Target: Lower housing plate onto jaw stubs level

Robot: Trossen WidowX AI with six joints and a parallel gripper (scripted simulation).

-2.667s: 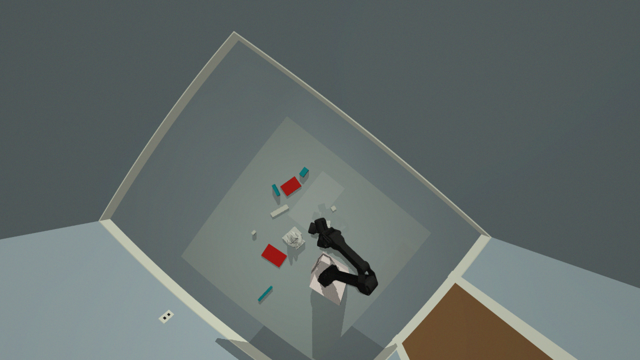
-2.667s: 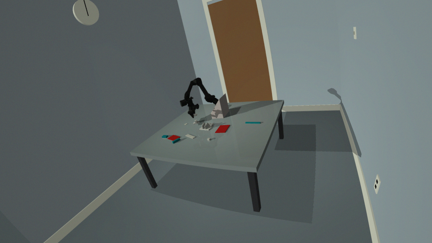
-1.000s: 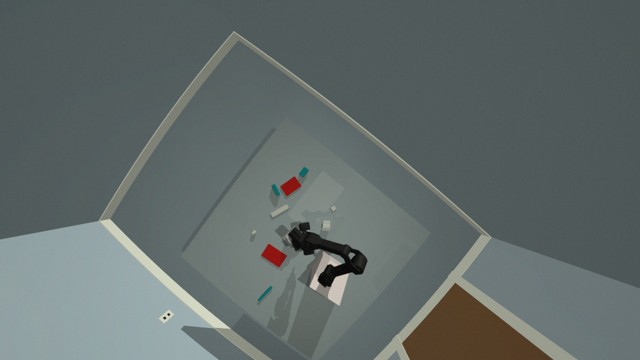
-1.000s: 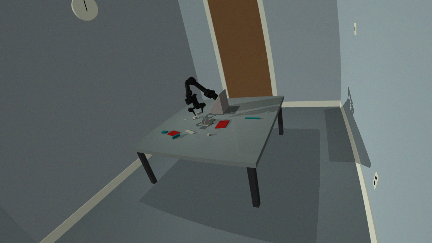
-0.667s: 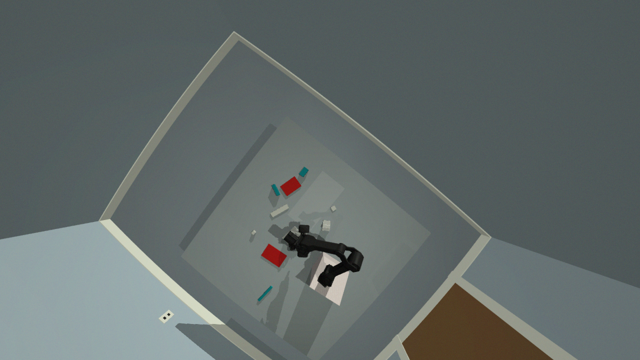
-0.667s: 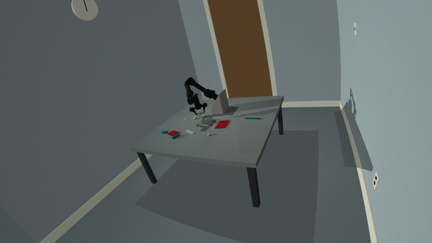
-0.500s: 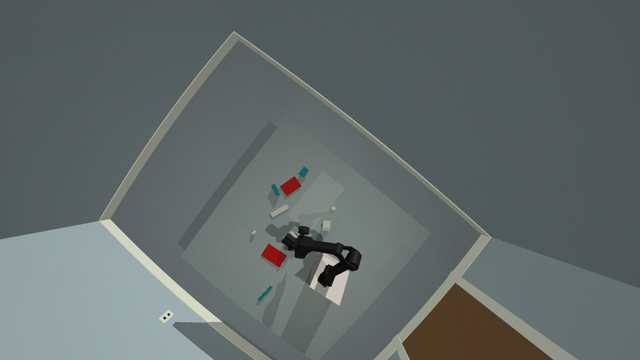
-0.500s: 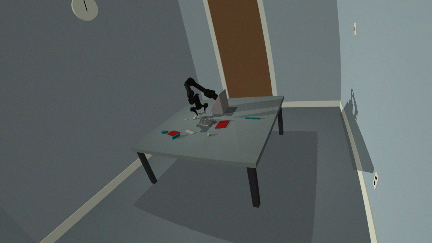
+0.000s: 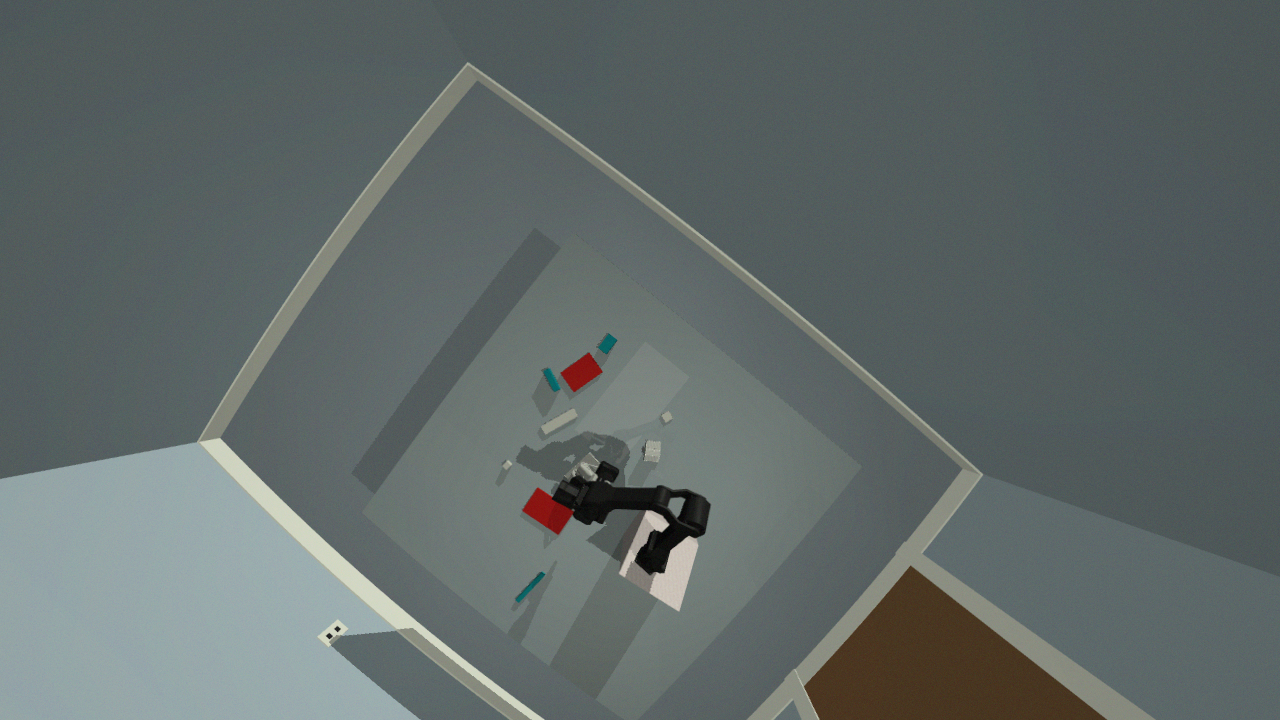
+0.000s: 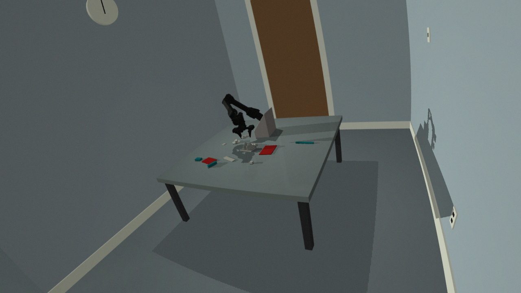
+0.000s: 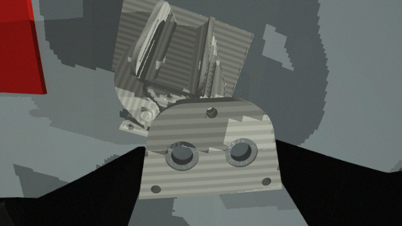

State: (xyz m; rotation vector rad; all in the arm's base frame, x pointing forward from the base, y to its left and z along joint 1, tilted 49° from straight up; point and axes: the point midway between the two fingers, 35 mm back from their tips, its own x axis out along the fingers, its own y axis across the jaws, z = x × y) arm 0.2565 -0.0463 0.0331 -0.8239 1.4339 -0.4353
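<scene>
- Currently, fingers (image 10: 245, 135) clamp housing plate (image 11: 213, 132) above counter (image 10: 236, 179), apart from it.
- Counter grey, dark legs; red slabs lying on it.
- Brown door (image 10: 289, 58) beyond; clock (image 10: 102, 10) on wall.

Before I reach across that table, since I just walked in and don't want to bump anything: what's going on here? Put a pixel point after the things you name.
The black arm's tool (image 9: 565, 503) (image 10: 245, 135) (image 11: 208, 149) is gripping a pale housing plate (image 10: 244, 136) (image 11: 210, 132) by its two sides, holding it above the table (image 9: 760, 465) (image 10: 218, 178). The jaw assembly (image 10: 249, 147) (image 11: 185, 47) sits below. The plate isn't seated on it yet, so lowering it into place and letting go apparently remain.
</scene>
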